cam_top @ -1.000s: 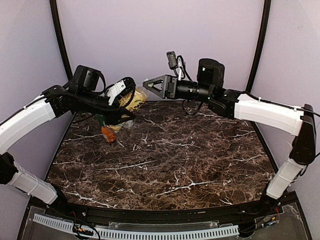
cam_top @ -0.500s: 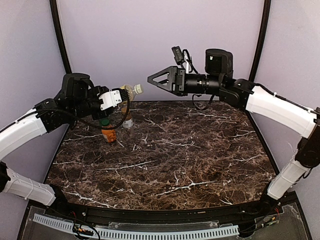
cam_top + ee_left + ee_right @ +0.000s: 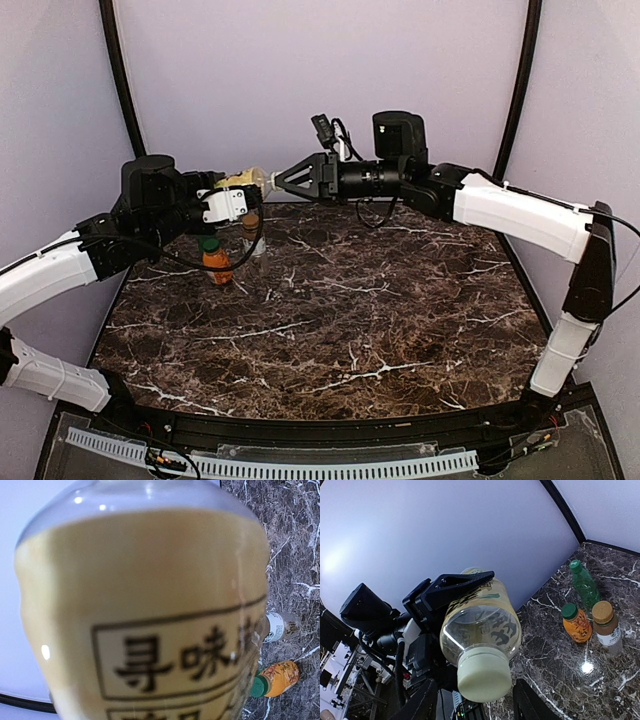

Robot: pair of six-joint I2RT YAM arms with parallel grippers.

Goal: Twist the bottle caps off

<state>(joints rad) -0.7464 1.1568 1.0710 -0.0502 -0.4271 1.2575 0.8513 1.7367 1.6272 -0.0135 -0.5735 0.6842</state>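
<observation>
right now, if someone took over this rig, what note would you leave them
Left gripper: shut on the tea bottle, held sideways in the air, cream cap toward the right arm.
Right gripper: fingers either side of the cream cap; grip unclear.
Green bottle, orange bottle, brown bottle: standing at the table's far left, capped.
Done: no cap off.
To do: all four caps.

You are looking at two arms wearing white shells over black joints: the left arm (image 3: 50, 275) and the right arm (image 3: 520, 220). Black cables are looping beside each wrist. The right hand (image 3: 272, 183) is showing a black triangular frame, and the left hand (image 3: 240, 188) is showing a white block.
</observation>
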